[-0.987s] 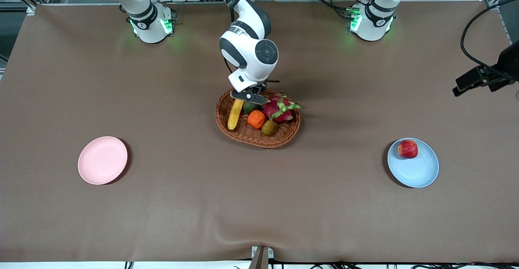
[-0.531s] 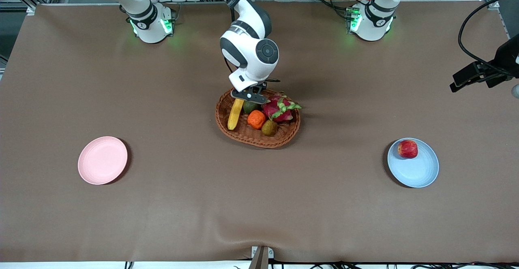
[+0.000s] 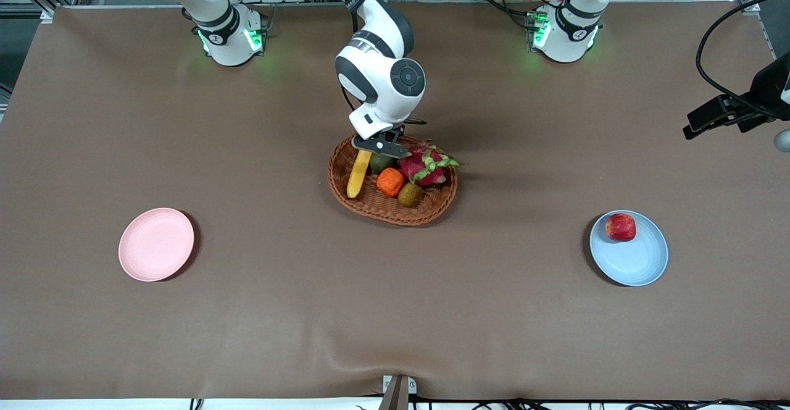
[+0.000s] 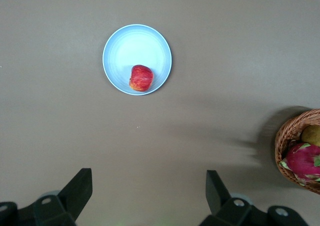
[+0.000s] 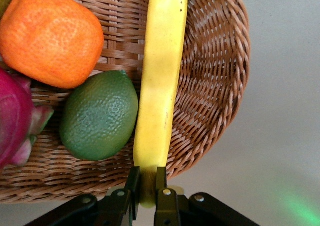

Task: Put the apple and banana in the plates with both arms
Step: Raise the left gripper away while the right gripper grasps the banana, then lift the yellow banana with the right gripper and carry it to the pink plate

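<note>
Right gripper (image 5: 146, 188) jaws clamped low; left gripper (image 4: 150, 193) waits, jaws wide.

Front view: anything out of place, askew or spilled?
Nothing stands out. The apple sits near the rim of the blue plate, the pink plate is bare, and the rest of the fruit is inside the basket. The right claw is shut on the banana at its end; the left claw hangs open over the table.

no readable text, label or number anywhere
</note>
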`<state>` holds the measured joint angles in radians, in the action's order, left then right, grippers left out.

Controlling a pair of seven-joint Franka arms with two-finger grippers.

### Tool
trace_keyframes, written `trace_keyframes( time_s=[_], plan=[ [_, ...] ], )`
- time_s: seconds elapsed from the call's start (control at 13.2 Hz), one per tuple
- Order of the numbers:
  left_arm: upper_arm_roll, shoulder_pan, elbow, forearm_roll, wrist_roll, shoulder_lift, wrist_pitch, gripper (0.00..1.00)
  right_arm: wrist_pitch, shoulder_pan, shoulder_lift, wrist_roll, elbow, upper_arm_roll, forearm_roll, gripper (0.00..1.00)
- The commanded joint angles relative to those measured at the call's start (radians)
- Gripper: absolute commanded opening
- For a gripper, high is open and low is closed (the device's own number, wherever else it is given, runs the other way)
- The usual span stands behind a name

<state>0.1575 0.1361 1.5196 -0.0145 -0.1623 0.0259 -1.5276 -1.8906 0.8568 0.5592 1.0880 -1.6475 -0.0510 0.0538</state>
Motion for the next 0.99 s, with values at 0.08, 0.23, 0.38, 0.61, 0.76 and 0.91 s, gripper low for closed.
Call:
trace_keyframes(
  time_s=[0.08, 0.23, 0.38, 0.61, 0.76, 0.91],
  plan=[
    [0.011, 0.008, 0.01, 0.018, -0.016, -0.017, 0.014, 1.0, 0.112, -0.025, -0.074, 0.0, 0.024, 0.0, 0.041, 0.0],
    [0.01, 0.007, 0.01, 0.018, -0.017, -0.017, 0.014, 1.0, 0.197, -0.032, -0.105, -0.039, 0.07, -0.001, 0.04, 0.0],
    [0.011, 0.007, 0.01, 0.018, -0.017, -0.017, 0.014, 1.0, 0.27, -0.033, -0.114, -0.045, 0.132, -0.001, 0.038, 0.0],
    [0.011, 0.005, 0.011, 0.018, -0.017, -0.017, 0.021, 1.0, 0.294, -0.091, -0.139, -0.098, 0.152, 0.009, 0.073, 0.0],
    [0.011, 0.002, 0.013, 0.018, -0.017, -0.015, 0.021, 1.0, 0.33, -0.171, -0.174, -0.184, 0.147, 0.013, 0.092, 0.0],
    [0.017, 0.0, 0.013, 0.018, -0.017, -0.014, 0.021, 1.0, 0.361, -0.296, -0.2, -0.325, 0.143, 0.013, 0.11, 0.0]
  ],
)
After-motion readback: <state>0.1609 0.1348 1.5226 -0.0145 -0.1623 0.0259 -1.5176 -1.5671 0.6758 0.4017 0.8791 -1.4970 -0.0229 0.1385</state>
